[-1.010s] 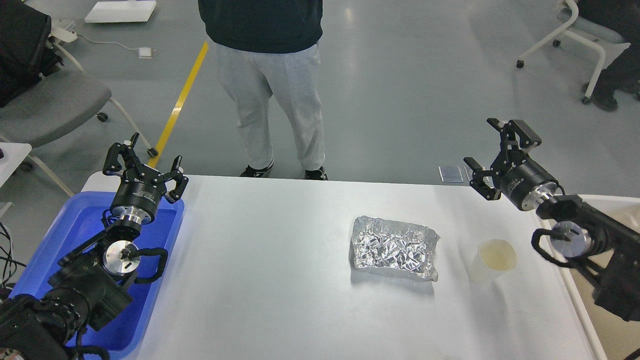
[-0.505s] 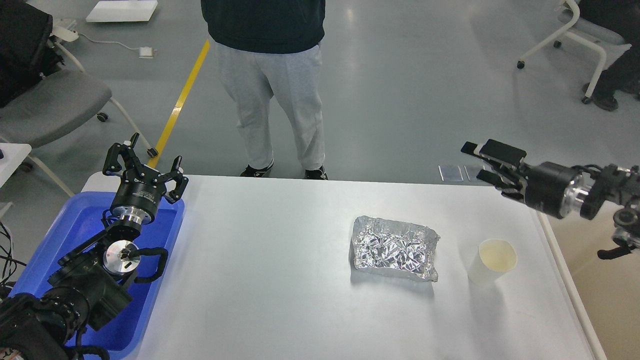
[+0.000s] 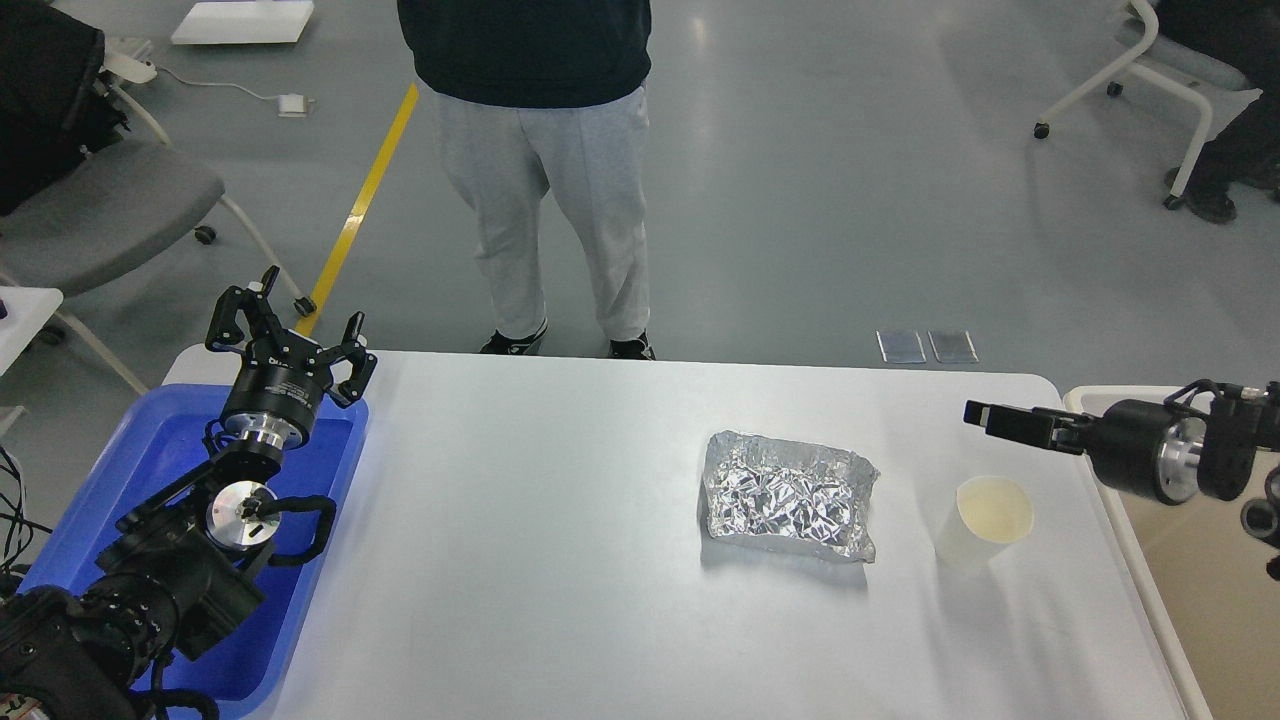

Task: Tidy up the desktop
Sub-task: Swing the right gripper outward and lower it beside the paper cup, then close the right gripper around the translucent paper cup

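The white desktop (image 3: 560,580) carries a crumpled sheet of silver foil (image 3: 790,497) right of centre. A white paper cup (image 3: 985,520) stands upright just right of the foil. My left gripper (image 3: 290,315) is open and empty, raised over the far end of the blue tray (image 3: 130,470) at the left. My right gripper (image 3: 985,413) comes in from the right and points left, well above the desktop near the cup and apart from it. It is seen side-on, so its fingers overlap.
A beige bin (image 3: 1190,590) stands off the desktop's right edge under my right arm. A person (image 3: 540,170) stands at the far edge. Chairs stand on the floor at far left (image 3: 90,210) and far right (image 3: 1150,70).
My right arm has swung down and turned, bringing its gripper from high over the far right corner to a little lower, still well above the desktop. The left arm, foil and cup have not moved.
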You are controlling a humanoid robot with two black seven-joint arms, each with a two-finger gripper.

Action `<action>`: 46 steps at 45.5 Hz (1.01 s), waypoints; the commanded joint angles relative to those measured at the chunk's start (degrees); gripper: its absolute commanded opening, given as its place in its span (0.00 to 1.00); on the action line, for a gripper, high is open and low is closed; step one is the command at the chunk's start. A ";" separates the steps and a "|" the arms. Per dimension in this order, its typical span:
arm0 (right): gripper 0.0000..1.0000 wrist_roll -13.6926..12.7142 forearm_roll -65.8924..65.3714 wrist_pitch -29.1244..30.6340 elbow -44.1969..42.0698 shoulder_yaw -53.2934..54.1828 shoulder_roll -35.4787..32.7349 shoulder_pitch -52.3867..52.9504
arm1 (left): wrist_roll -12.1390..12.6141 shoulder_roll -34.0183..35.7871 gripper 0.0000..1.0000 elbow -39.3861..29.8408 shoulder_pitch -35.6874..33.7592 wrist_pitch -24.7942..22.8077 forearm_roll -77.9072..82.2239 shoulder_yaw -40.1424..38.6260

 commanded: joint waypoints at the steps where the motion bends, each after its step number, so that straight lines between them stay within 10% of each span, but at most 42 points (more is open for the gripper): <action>1: 1.00 0.30 -2.85 -5.13 -6.61 -9.30 2.93 0.32 | 0.00 0.00 1.00 0.00 0.00 -0.07 0.01 0.00; 32: 0.96 0.83 -2.50 -5.31 -9.07 -11.85 5.57 -2.76 | 0.00 0.00 1.00 0.00 0.00 -0.07 0.01 0.09; 46: 0.46 1.18 -2.06 -5.49 -9.25 -11.94 6.27 -2.58 | 0.00 0.00 1.00 0.00 0.00 -0.07 0.01 0.09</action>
